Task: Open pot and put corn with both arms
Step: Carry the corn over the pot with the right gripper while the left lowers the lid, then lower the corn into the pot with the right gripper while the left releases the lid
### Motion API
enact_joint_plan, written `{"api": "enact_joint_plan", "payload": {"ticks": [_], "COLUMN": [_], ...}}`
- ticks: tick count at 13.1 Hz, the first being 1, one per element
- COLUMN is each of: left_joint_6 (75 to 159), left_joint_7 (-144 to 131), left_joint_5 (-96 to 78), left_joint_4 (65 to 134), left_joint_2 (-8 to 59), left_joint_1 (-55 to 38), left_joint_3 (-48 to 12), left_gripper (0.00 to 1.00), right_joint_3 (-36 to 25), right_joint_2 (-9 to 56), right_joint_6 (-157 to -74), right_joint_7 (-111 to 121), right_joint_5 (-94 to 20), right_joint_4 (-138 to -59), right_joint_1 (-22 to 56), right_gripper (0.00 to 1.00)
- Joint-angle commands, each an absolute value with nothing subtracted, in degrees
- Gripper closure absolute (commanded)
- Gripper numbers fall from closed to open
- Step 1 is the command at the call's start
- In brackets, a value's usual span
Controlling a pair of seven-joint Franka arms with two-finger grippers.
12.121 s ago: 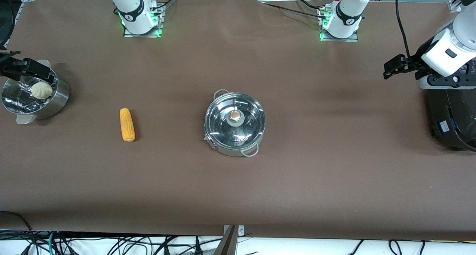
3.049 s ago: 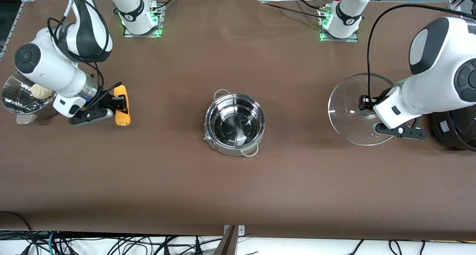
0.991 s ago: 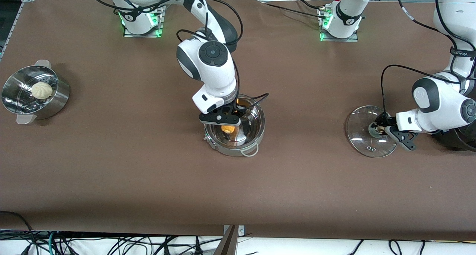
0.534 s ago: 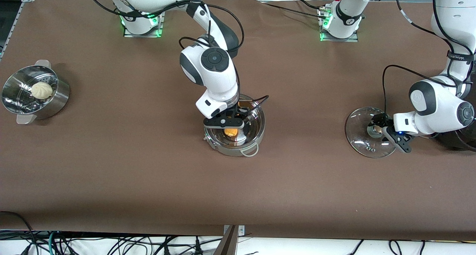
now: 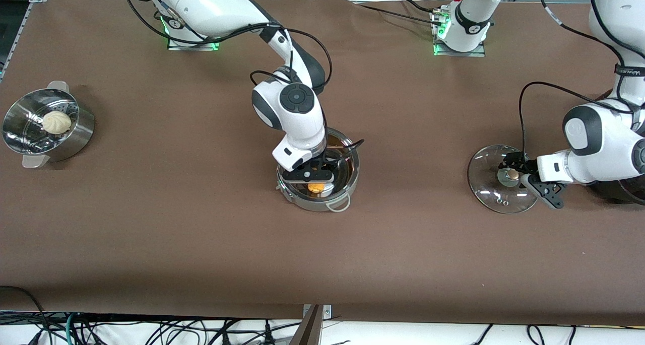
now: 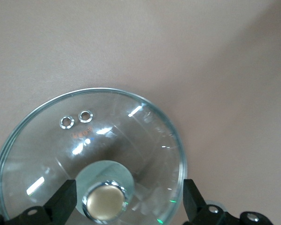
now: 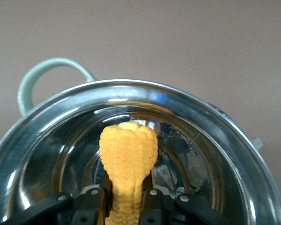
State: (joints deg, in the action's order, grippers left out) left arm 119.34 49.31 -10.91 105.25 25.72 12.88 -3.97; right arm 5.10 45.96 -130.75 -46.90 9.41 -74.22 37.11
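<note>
The shiny steel pot [image 5: 352,176] stands uncovered at the table's middle. My right gripper [image 5: 312,176] reaches down into it, shut on the yellow corn [image 5: 316,187]. In the right wrist view the corn [image 7: 129,154] sticks out from between the fingers of my right gripper [image 7: 126,206], over the floor of the pot [image 7: 178,93]. The glass lid [image 5: 486,184] lies flat on the table toward the left arm's end. My left gripper [image 5: 524,181] stands open at its tan knob [image 5: 512,174]. The left wrist view shows the knob [image 6: 104,202] between the spread fingers [image 6: 65,201], touching neither.
A perforated steel steamer basket [image 5: 75,133] with a white bun [image 5: 56,122] stands at the right arm's end of the table. A big black cooker [image 5: 625,191] sits beside the lid at the left arm's end, partly under the left arm.
My right gripper has sunk lower into the pot with the corn. My left gripper has opened and let go of the lid's knob; the lid lies on the table.
</note>
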Motion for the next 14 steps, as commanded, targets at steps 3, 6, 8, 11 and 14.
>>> {"api": "enact_joint_plan", "payload": {"ticks": [3,6,8,11,14], "left_joint_6": [110.1,103.5,102.5,95.3,83.7], "left_joint_7": [30.3,21.8,16.0,13.5,8.9], "left_joint_5": [-0.2,-0.2,0.3,0.3,0.3], "left_joint_4": [101.8,97.0,95.6,89.7,82.3], "left_joint_2": [19.2,16.7,13.9,11.2,10.9], "left_joint_1": [7.9,7.7,7.6,7.5,6.9], "left_joint_3": [-4.0,-5.2,-6.1,-7.7,-7.7], "left_gripper": [0.0,0.0,0.0,0.0,0.0], "right_joint_3": [4.9,4.9,4.9,5.0,4.9], "right_joint_2": [46.8,46.8,46.8,46.1,43.7], "right_joint_6": [-130.6,-130.6,-130.6,-130.3,-125.6], "right_joint_7": [-46.5,-46.7,-46.7,-46.4,-46.4], "right_joint_5": [10.4,10.4,10.3,10.5,10.5], "right_joint_4": [-72.2,-72.3,-72.3,-72.3,-72.5], "right_joint_1": [37.3,37.2,37.1,37.2,37.3], "right_gripper": [0.52,0.29,0.23,0.13,0.06]}}
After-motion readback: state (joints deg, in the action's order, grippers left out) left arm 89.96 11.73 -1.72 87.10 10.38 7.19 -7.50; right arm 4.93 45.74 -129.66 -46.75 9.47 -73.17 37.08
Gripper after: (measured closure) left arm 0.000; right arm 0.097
